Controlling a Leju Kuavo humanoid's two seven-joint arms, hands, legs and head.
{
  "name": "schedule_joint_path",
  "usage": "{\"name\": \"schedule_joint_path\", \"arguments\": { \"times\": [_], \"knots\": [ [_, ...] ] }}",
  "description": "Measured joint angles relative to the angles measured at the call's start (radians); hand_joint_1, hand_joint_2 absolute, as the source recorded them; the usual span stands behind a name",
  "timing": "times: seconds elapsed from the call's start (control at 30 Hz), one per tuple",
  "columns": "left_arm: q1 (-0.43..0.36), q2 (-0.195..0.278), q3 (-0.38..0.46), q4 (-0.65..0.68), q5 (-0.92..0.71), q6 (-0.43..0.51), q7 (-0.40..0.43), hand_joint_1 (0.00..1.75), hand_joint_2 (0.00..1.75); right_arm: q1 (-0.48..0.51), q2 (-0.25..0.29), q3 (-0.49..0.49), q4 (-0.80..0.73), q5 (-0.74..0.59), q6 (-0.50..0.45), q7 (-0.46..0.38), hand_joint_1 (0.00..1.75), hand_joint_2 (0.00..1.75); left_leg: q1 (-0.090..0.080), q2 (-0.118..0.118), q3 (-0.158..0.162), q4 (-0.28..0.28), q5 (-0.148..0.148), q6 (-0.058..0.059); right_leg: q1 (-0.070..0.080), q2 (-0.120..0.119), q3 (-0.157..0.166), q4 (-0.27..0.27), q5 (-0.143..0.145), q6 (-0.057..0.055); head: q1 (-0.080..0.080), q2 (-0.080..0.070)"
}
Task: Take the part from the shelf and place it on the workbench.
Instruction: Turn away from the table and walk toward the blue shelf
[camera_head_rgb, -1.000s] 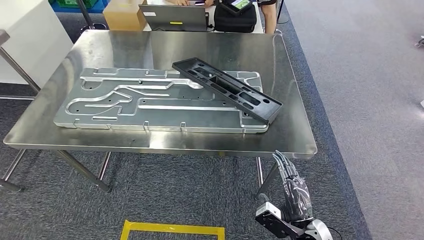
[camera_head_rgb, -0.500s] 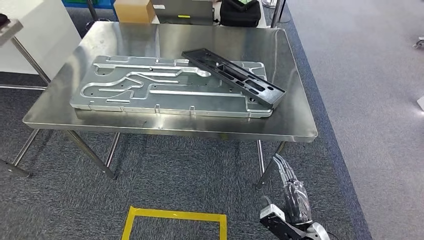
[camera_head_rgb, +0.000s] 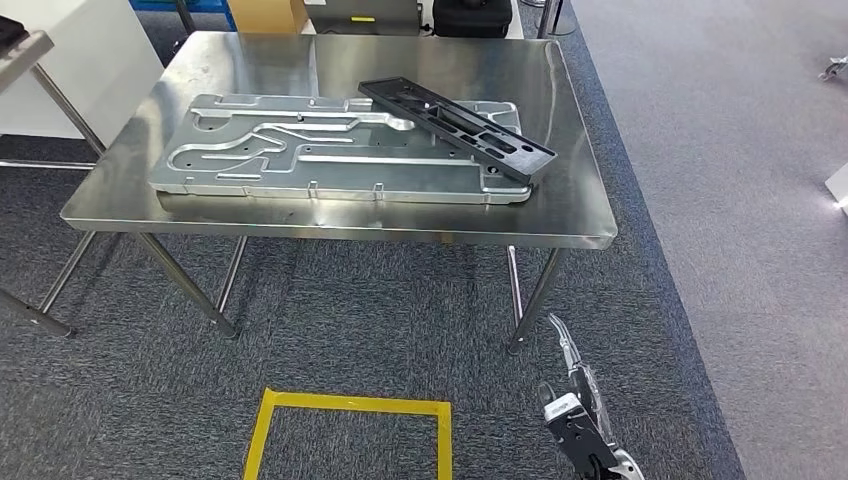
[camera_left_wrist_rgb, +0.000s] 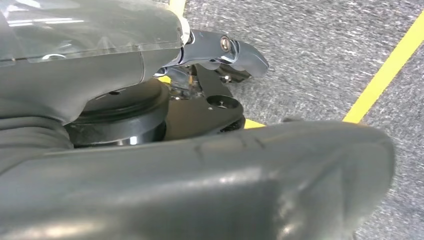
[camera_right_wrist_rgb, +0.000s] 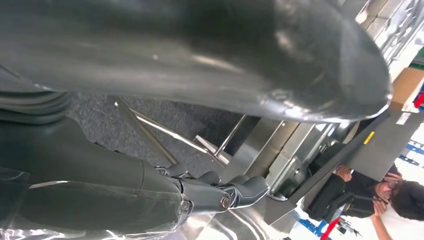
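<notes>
workshop | steel workbench (camera_head_rgb: 330, 225) | machined metal plate (camera_head_rgb: 340, 165) | yellow floor tape (camera_head_rgb: 345, 405)

Head cam sits high, looks forward and down from a few steps back: whole steel table (camera_head_rgb: 330, 225) mid-frame, grey carpet (camera_head_rgb: 340, 330) near, yellow floor tape (camera_head_rgb: 345, 405) at the near edge, right hand (camera_head_rgb: 578, 400) low at right. Left wrist cam is tight behind the left hand (camera_left_wrist_rgb: 150, 160), aimed down at the carpet and yellow tape (camera_left_wrist_rgb: 385, 75); it shares that floor patch with the head cam. Right wrist cam is tight behind the right hand (camera_right_wrist_rgb: 150, 60), turned, looking outward and up past it at the table legs (camera_right_wrist_rgb: 165, 135) and a seated person (camera_right_wrist_rgb: 395, 200) beyond; it shares the table with the head cam.
</notes>
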Motion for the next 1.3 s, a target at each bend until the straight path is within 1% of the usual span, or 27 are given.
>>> {"name": "schedule_joint_path", "arguments": {
  "times": [0.07,0.13,0.17,0.2,0.23,0.27,0.3,0.37,0.4,0.47,0.5,0.53,0.63,0.67,0.7,0.73,0.8,0.87,0.9,0.97,1.0,1.07,1.13,1.17,1.2,1.23,1.3],
  "knots": [
    [0.001,0.004,0.000,0.000,0.000,0.002,0.002,0.00,0.00,-0.001,0.006,0.000,0.007,-0.004,0.003,-0.002,0.00,0.00,0.005,-0.002,-0.029,0.082,-0.086,-0.012,-0.003,-0.004,-0.023,-0.002,0.022,-0.009,0.000,0.000],
    [0.002,0.006,0.000,0.000,-0.001,0.002,0.003,0.00,0.00,-0.001,0.010,0.000,0.015,-0.005,0.004,-0.003,0.00,0.00,0.012,-0.002,-0.062,0.212,-0.170,-0.023,-0.004,-0.005,-0.054,0.004,0.042,-0.011,0.000,0.000],
    [0.002,0.008,0.000,0.000,-0.002,0.002,0.003,0.00,0.00,-0.001,0.011,0.000,0.019,-0.005,0.004,-0.003,0.00,0.00,0.016,-0.002,-0.066,0.259,-0.181,-0.028,-0.004,-0.006,-0.070,0.008,0.052,-0.009,0.000,0.000],
    [0.003,0.009,0.000,0.000,-0.002,0.004,0.004,0.00,0.00,-0.001,0.013,0.000,0.022,-0.007,0.004,-0.003,0.00,0.00,0.020,-0.002,-0.054,0.273,-0.167,-0.033,-0.005,-0.007,-0.087,0.013,0.061,-0.006,0.000,0.000],
    [0.002,0.010,0.000,0.000,-0.003,0.008,0.006,0.00,0.00,-0.002,0.014,0.000,0.026,-0.011,0.006,-0.003,0.00,0.00,0.023,-0.002,-0.024,0.252,-0.138,-0.036,-0.006,-0.007,-0.104,0.019,0.069,-0.002,0.000,0.000],
    [0.002,0.012,0.000,0.000,-0.005,0.016,0.011,0.00,0.00,-0.002,0.017,0.000,0.031,-0.016,0.006,-0.003,0.00,0.00,0.027,-0.002,0.023,0.198,-0.111,-0.038,-0.008,-0.007,-0.119,0.027,0.076,0.003,0.000,0.000],
    [0.001,0.013,0.000,0.000,-0.009,0.028,0.019,0.00,0.00,-0.004,0.020,-0.001,0.040,-0.022,0.007,-0.004,0.00,0.00,0.029,-0.002,0.078,0.124,-0.100,-0.039,-0.008,-0.007,-0.133,0.035,0.082,0.008,0.000,0.000],
    [0.000,0.016,-0.001,0.000,-0.018,0.058,0.043,0.00,0.00,-0.018,0.029,-0.005,0.086,-0.040,0.008,-0.011,0.00,0.00,0.028,-0.005,0.156,0.002,-0.115,-0.029,-0.006,-0.007,-0.150,0.049,0.093,0.020,0.000,0.000],
    [0.000,0.018,-0.001,0.000,-0.024,0.075,0.057,0.00,0.00,-0.034,0.035,-0.010,0.132,-0.053,0.009,-0.020,0.00,0.00,0.025,-0.006,0.169,-0.026,-0.125,-0.021,-0.005,-0.007,-0.153,0.051,0.100,0.027,0.000,0.000],
    [0.000,0.022,-0.002,0.000,-0.039,0.113,0.086,0.00,0.00,-0.087,0.050,-0.025,0.288,-0.087,0.015,-0.058,0.00,0.00,0.024,-0.002,0.162,-0.036,-0.115,-0.001,-0.007,-0.005,-0.157,0.048,0.113,0.041,0.000,0.000],
    [0.000,0.024,-0.004,0.000,-0.051,0.134,0.100,0.00,0.00,-0.121,0.057,-0.038,0.396,-0.106,0.022,-0.086,0.00,0.00,0.024,0.000,0.154,-0.039,-0.104,0.009,-0.008,-0.004,-0.163,0.054,0.103,0.047,0.000,0.000],
    [0.000,0.027,-0.008,0.000,-0.064,0.156,0.113,0.00,0.00,-0.156,0.063,-0.052,0.513,-0.126,0.033,-0.116,0.00,0.00,0.024,0.003,0.143,-0.042,-0.092,0.019,-0.011,-0.003,-0.173,0.076,0.074,0.052,0.000,0.000],
    [0.005,0.033,-0.027,0.000,-0.108,0.220,0.153,0.00,0.00,-0.236,0.071,-0.107,0.842,-0.189,0.078,-0.162,0.00,0.00,0.019,0.003,0.099,-0.042,-0.056,0.034,-0.015,0.000,-0.224,0.245,-0.065,0.061,0.000,0.000],
    [0.009,0.034,-0.034,0.000,-0.119,0.238,0.169,0.00,0.00,-0.249,0.073,-0.127,0.933,-0.214,0.094,-0.153,0.00,0.00,0.017,0.003,0.085,-0.040,-0.045,0.034,-0.015,0.001,-0.231,0.299,-0.083,0.063,0.000,0.000],
    [0.014,0.036,-0.040,0.000,-0.126,0.253,0.185,0.00,0.00,-0.256,0.074,-0.149,1.008,-0.242,0.108,-0.136,0.00,0.00,0.015,0.002,0.070,-0.036,-0.036,0.034,-0.015,0.002,-0.224,0.323,-0.077,0.062,0.000,0.000],
    [0.018,0.038,-0.045,0.000,-0.131,0.265,0.200,0.00,0.00,-0.259,0.076,-0.172,1.077,-0.271,0.120,-0.117,0.00,0.00,0.013,0.001,0.057,-0.032,-0.029,0.033,-0.015,0.002,-0.199,0.311,-0.054,0.060,0.000,0.000],
    [0.025,0.041,-0.051,0.000,-0.139,0.282,0.221,0.00,0.00,-0.259,0.076,-0.219,1.180,-0.321,0.131,-0.081,0.00,0.00,0.011,0.001,0.035,-0.022,-0.019,0.028,-0.012,0.003,-0.100,0.188,-0.011,0.049,0.000,0.000],
    [0.027,0.045,-0.057,0.000,-0.152,0.293,0.236,0.00,0.00,-0.262,0.074,-0.261,1.253,-0.359,0.122,-0.036,0.00,0.00,0.009,0.003,0.023,-0.016,-0.009,0.019,-0.005,0.003,-0.012,0.053,-0.012,0.036,0.000,0.000],
    [0.028,0.047,-0.063,0.000,-0.165,0.299,0.245,0.00,0.00,-0.264,0.074,-0.283,1.282,-0.377,0.107,-0.001,0.00,0.00,0.009,0.005,0.021,-0.015,-0.002,0.014,0.000,0.004,0.005,0.020,-0.019,0.031,0.000,0.000],
    [0.030,0.055,-0.079,0.000,-0.196,0.304,0.261,0.00,0.00,-0.267,0.073,-0.328,1.327,-0.415,0.059,0.088,0.00,0.00,0.009,0.007,0.018,-0.015,0.007,0.002,0.001,0.003,0.003,0.006,-0.012,0.020,0.000,0.000],
    [0.031,0.060,-0.088,0.000,-0.210,0.304,0.268,0.00,0.00,-0.269,0.073,-0.351,1.344,-0.430,0.031,0.130,0.00,0.00,0.010,0.006,0.012,-0.007,-0.002,-0.004,-0.002,0.001,-0.002,0.002,-0.005,0.011,0.000,0.000],
    [0.034,0.069,-0.103,0.000,-0.225,0.302,0.282,0.00,0.00,-0.270,0.073,-0.388,1.369,-0.448,-0.007,0.183,0.00,0.00,0.012,0.003,-0.012,0.057,-0.066,-0.013,-0.007,-0.002,-0.016,-0.004,0.012,-0.005,0.000,0.000],
    [0.036,0.076,-0.111,0.000,-0.227,0.299,0.290,0.00,0.00,-0.270,0.073,-0.411,1.384,-0.453,-0.016,0.201,0.00,0.00,0.015,0.002,-0.051,0.181,-0.154,-0.021,-0.005,-0.003,-0.036,-0.001,0.026,-0.010,0.000,0.000],
    [0.036,0.079,-0.115,0.000,-0.227,0.299,0.291,0.00,0.00,-0.270,0.073,-0.420,1.390,-0.455,-0.013,0.205,0.00,0.00,0.017,0.002,-0.063,0.236,-0.175,-0.024,-0.005,-0.004,-0.047,0.002,0.032,-0.009,0.000,0.000],
    [0.036,0.080,-0.118,0.000,-0.227,0.299,0.290,0.00,0.00,-0.271,0.074,-0.428,1.395,-0.455,-0.007,0.206,0.00,0.00,0.018,0.002,-0.061,0.263,-0.175,-0.026,-0.005,-0.005,-0.057,0.006,0.038,-0.007,0.000,0.000],
    [0.037,0.082,-0.121,0.000,-0.227,0.298,0.288,0.00,0.00,-0.271,0.074,-0.434,1.400,-0.455,0.001,0.205,0.00,0.00,0.019,0.002,-0.041,0.253,-0.158,-0.027,-0.005,-0.005,-0.067,0.011,0.042,-0.005,0.000,0.000],
    [0.036,0.084,-0.124,0.000,-0.228,0.296,0.284,0.00,0.00,-0.273,0.076,-0.441,1.406,-0.452,0.024,0.192,0.00,0.00,0.021,0.002,0.052,0.127,-0.113,-0.024,-0.005,-0.005,-0.081,0.021,0.048,0.000,0.000,0.000]
  ]
}}
